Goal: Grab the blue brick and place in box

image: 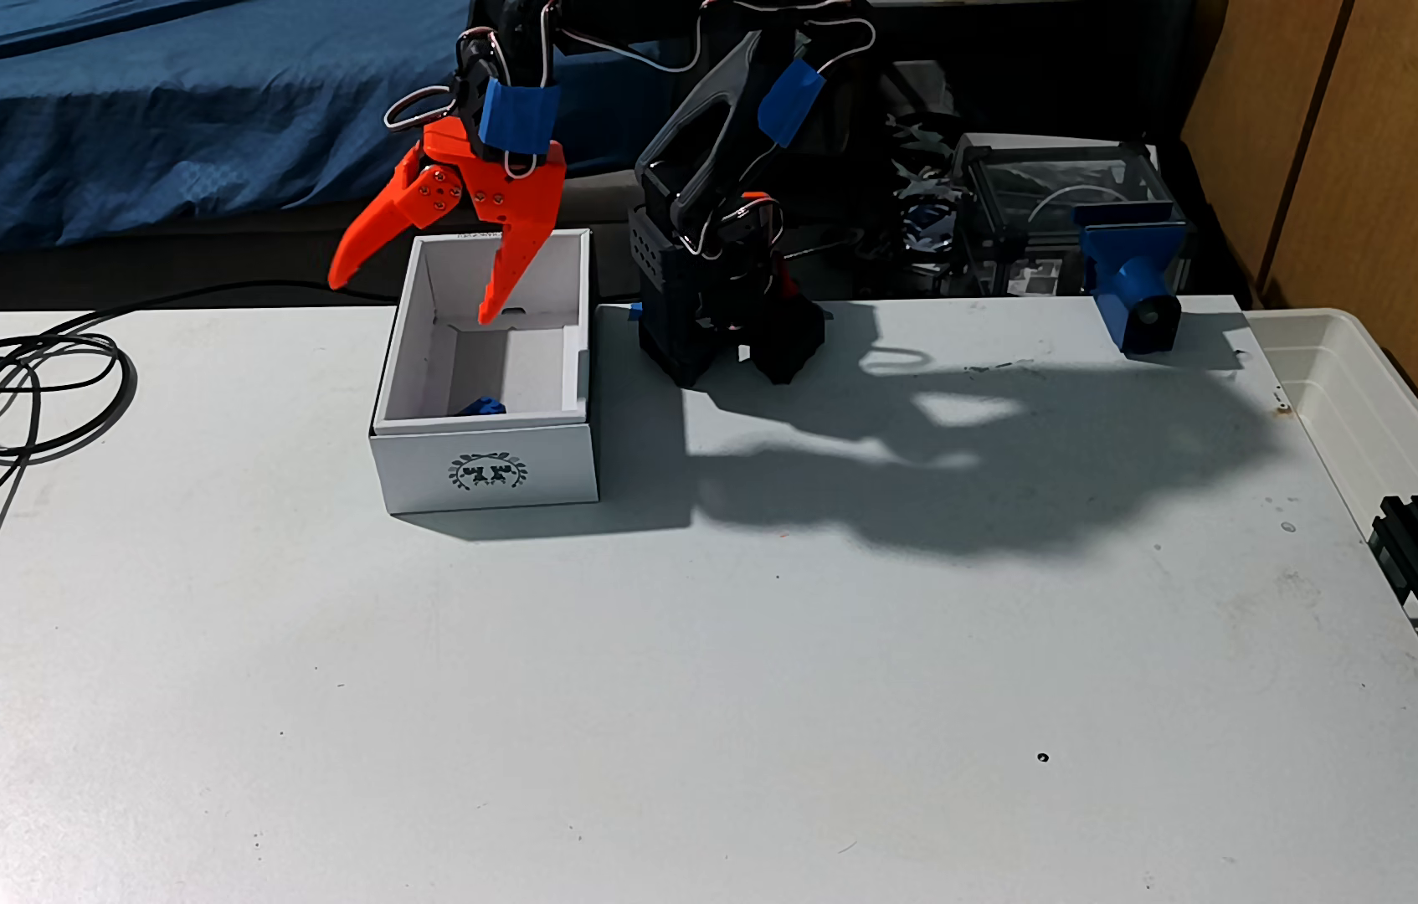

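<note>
Above the far end of the white rectangular cardboard box (486, 469), the orange plastic two-finger gripper (414, 300) hangs with its jaws spread wide and empty, one fingertip dipping over the box's opening, the other outside its left wall in the fixed view. Down inside, against the near wall just behind the dark wreath emblem, lies the small bright blue studded plastic brick (483, 406), only partly visible over the rim. The box sits toward the far edge of the pale grey worktop (688, 695), just left of the black arm base (723, 322). By my reading the drop is made and the placing step is at its close. What remains calls for lifting straight up clear of the walls, without nudging the box.
</note>
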